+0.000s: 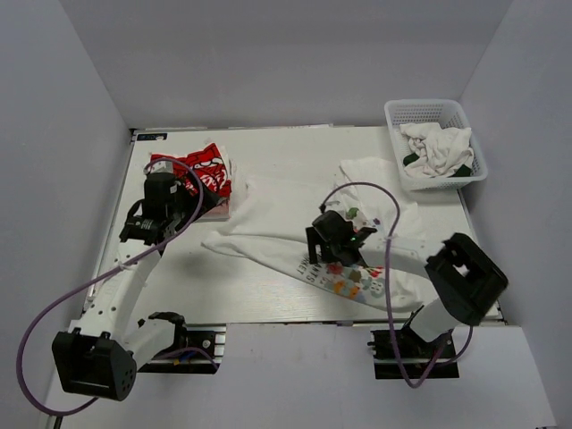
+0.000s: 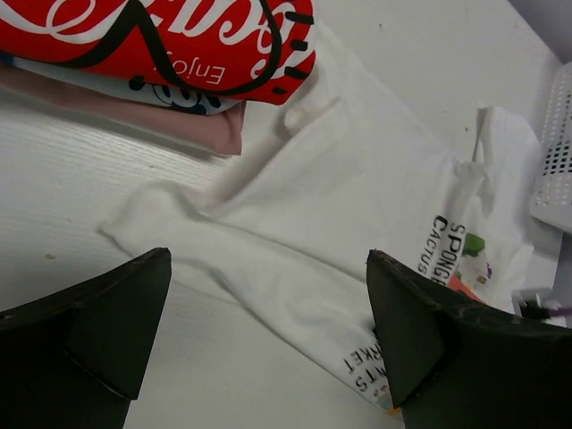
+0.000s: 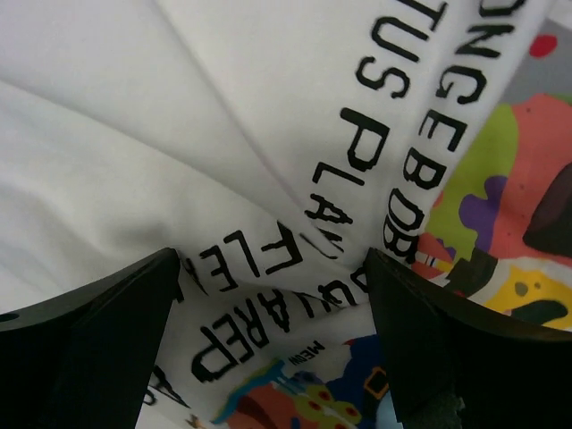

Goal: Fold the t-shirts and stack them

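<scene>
right claw (image 3: 268, 264): released, jaws wide, empty
left claw (image 2: 268, 259): released, empty
large white cotton t-shirt with cartoon print and dark lettering (image 1: 277, 223): unfolded and rumpled, its print directly under right claw; contact can't be told
long axis: roughly across the table; narrow end points at left claw and stops just ahead of it
nearer arm: right for print end, left for narrow end
folded red t-shirt with white script (image 1: 192, 170): tops the stack just beyond left claw
next, my guess: one claw per end, pull flat
</scene>
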Robot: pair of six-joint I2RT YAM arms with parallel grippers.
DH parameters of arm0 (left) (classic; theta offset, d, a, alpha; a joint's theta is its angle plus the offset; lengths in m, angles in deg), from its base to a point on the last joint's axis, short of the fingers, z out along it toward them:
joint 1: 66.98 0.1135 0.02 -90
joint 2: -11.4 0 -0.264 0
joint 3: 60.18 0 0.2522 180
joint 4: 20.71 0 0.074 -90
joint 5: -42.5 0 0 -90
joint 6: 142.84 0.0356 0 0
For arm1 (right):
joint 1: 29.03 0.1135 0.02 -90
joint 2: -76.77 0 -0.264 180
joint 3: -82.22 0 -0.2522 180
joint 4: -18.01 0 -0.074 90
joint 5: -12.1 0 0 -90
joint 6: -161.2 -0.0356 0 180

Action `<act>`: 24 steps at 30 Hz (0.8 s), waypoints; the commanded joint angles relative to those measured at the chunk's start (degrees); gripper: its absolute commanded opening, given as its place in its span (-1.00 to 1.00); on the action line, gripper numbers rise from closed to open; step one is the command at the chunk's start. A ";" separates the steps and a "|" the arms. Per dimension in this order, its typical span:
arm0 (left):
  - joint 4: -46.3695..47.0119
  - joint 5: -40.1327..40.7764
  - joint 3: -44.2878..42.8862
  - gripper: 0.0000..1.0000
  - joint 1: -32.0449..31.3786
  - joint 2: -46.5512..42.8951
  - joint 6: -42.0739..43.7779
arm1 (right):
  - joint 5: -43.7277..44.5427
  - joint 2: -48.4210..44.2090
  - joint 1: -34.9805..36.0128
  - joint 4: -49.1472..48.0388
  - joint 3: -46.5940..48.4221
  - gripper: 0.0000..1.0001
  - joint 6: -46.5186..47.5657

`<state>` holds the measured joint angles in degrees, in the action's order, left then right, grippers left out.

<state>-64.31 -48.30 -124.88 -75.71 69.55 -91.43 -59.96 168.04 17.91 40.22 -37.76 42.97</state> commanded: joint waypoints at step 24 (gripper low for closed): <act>9.19 11.95 -6.90 1.00 2.40 25.26 -16.86 | -8.88 -27.11 -0.36 2.54 -8.38 0.81 5.47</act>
<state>-58.24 -37.88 -131.13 -74.16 95.65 -105.94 -67.61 140.02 17.54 44.90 -48.12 47.86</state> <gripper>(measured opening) 0.997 0.901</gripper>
